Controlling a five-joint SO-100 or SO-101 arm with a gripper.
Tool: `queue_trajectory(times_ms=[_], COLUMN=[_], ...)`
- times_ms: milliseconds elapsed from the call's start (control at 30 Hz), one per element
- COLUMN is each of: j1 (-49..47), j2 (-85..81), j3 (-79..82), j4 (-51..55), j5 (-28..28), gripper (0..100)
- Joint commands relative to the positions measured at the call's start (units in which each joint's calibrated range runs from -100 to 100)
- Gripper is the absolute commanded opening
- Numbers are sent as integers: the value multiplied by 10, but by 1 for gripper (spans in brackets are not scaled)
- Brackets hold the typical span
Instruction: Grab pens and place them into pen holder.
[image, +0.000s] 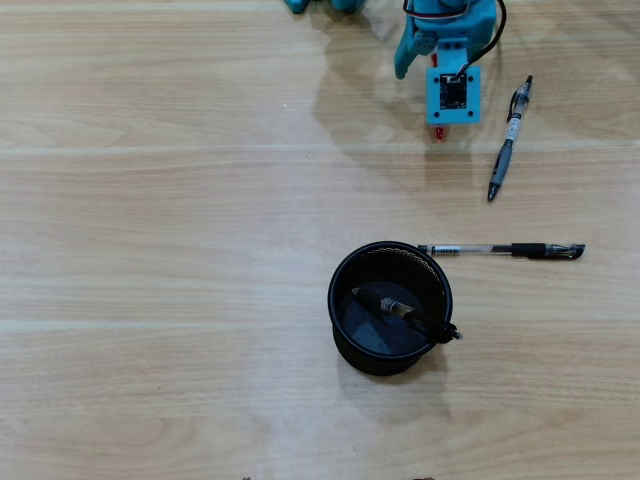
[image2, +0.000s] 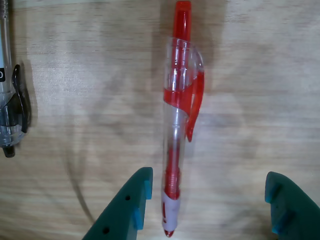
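A red and clear pen (image2: 177, 125) lies flat on the wooden table, lengthwise between the two teal fingers (image2: 125, 210) of my gripper (image2: 207, 210). The gripper is open and low over the pen; the pen lies nearer the left finger, not clamped. In the overhead view the gripper (image: 441, 125) is at the top right under its camera mount, and only the pen's red end (image: 438, 133) shows. The black round pen holder (image: 334, 300) stands near the middle, with one dark pen (image: 400, 312) leaning inside it.
A black-and-clear pen (image: 509, 138) lies just right of the gripper and shows at the left edge of the wrist view (image2: 9, 95). Another black-and-clear pen (image: 500, 250) lies beside the holder's upper right rim.
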Motion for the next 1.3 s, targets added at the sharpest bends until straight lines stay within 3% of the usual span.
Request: queue_trajectory(times_ms=[0,133,433,533,633,933,1067,1167,1267], j1=[-16,-30,-40,-36,-28,-11,20,66,124], j2=[-14,-13,38,45,42,32,12,7,11], j3=[8,29,140,157,157,142,73,-13,-106], j4=[-6,-40,-249,-262,-260,-266,-267,-326,-458], j5=[-17,-27,-27,-27,-27,-20,39,131,247], gripper=[25,25,25,19,2,2,2,2,2])
